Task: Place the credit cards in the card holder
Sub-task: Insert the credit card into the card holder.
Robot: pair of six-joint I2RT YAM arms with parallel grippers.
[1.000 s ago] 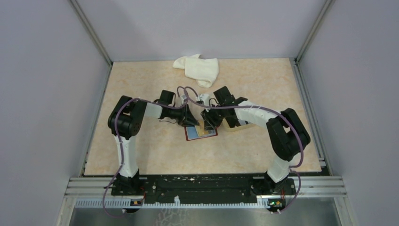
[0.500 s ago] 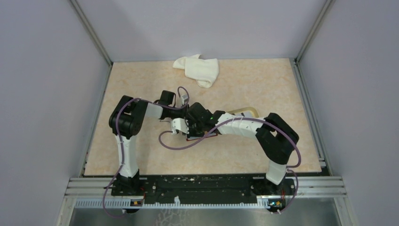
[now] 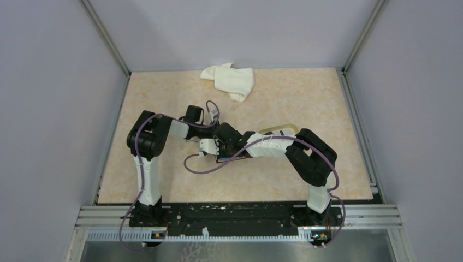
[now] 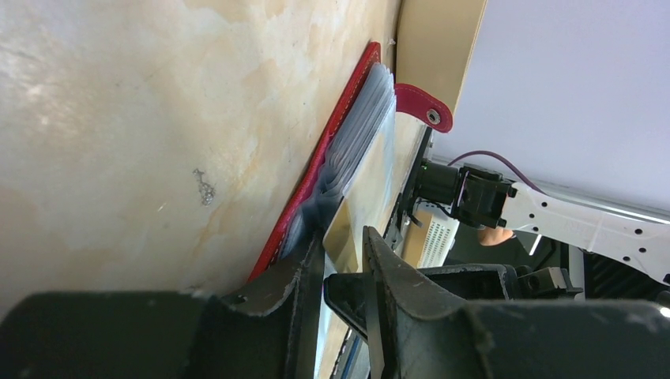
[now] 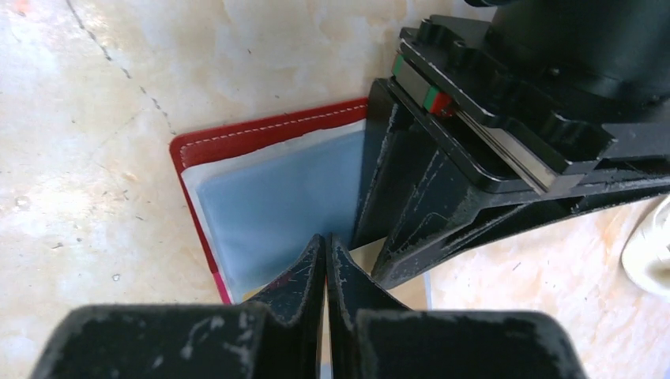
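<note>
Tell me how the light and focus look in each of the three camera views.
Top external: even, soft light, sharp, no hard shadows. Left wrist: tabletop washed bright, the left pincer dark and soft up close. Right wrist: card holder stitching crisp, the right pincer soft and black.

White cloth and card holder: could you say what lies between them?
Bare table, then the right hand above the card holder, in the top view.
</note>
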